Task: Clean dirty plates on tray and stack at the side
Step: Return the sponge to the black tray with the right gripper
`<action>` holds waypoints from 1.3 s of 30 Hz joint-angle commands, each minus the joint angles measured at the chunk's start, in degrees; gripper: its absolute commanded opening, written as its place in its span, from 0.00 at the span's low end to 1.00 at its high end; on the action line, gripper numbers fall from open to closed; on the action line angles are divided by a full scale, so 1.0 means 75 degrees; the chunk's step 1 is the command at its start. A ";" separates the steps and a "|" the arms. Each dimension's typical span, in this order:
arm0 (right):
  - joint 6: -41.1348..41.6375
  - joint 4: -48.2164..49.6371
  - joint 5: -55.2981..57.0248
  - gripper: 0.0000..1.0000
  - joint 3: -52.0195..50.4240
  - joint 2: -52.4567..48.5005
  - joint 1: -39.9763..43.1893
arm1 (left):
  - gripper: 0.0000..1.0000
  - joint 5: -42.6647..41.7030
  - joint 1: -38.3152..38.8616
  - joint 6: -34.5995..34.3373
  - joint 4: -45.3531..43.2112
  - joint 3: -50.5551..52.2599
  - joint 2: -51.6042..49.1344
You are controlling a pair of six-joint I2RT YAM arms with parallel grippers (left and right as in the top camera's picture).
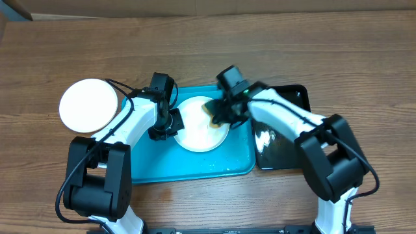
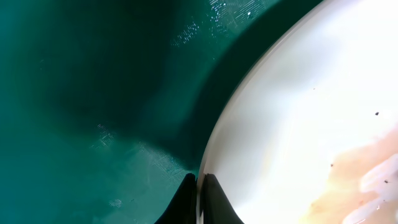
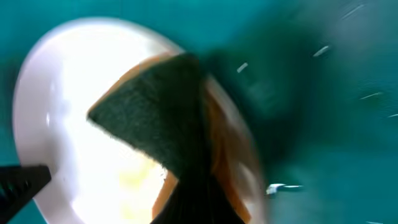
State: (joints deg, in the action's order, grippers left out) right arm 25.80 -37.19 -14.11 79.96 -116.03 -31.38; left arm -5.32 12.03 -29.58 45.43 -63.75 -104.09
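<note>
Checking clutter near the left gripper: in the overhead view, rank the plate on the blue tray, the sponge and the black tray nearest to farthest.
From the left gripper:
1. plate, pinched at its rim
2. sponge, on the plate's right side
3. black tray, farthest right

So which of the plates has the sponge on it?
The plate lying in the blue tray: the sponge presses on it and the left fingers pinch its rim. The other plate sits on the table, outside the tray.
</note>
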 commanded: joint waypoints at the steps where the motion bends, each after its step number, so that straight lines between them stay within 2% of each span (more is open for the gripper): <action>1: -0.0484 -0.0128 -0.0332 0.04 0.0638 0.0874 0.0254 | 0.04 0.0178 0.0044 0.0178 0.0055 -0.0015 0.0038; 4: -0.0583 -0.0580 -0.0391 0.04 0.0909 0.1396 0.0525 | 0.04 0.0178 0.0044 0.0178 0.0055 -0.0015 0.0038; 8: -0.1349 -0.1376 -0.0192 0.04 0.1005 0.2031 0.1110 | 0.04 0.0175 0.0044 0.0178 0.0055 -0.0015 0.0038; 12: -0.2142 -0.2699 0.0938 0.04 0.1000 0.2206 0.1775 | 0.04 0.0175 0.0044 0.0178 0.0052 -0.0015 0.0038; 16: -0.2253 -0.3547 0.2101 0.04 0.0609 0.2136 0.2387 | 0.04 0.0175 0.0044 0.0178 0.0052 -0.0015 0.0038; 23: -0.2253 -0.2439 0.2279 0.04 -0.0851 0.2122 0.3028 | 0.04 0.0172 0.0044 0.0178 0.0055 -0.0015 0.0038; 31: -0.2256 -0.0597 0.2521 0.05 -0.2148 0.2122 0.3080 | 0.08 0.0175 0.0047 0.0178 0.0047 -0.0015 0.0038; 34: -0.2256 -0.0154 0.2617 0.21 -0.2378 0.2119 0.3080 | 0.11 0.0172 0.0050 0.0175 0.0020 -0.0015 0.0038; 38: -0.2256 -0.0073 0.2617 0.30 -0.2410 0.2119 0.3080 | 0.19 0.0169 0.0050 0.0175 0.0023 -0.0015 0.0038; 39: -0.2256 -0.0064 0.2617 0.35 -0.2410 0.2119 0.3080 | 0.22 0.0169 0.0050 0.0175 0.0023 -0.0015 0.0038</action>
State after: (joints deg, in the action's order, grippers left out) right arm 9.19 -38.04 4.60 62.22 -99.98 -8.34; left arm -4.89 12.03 -29.30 45.60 -63.77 -104.09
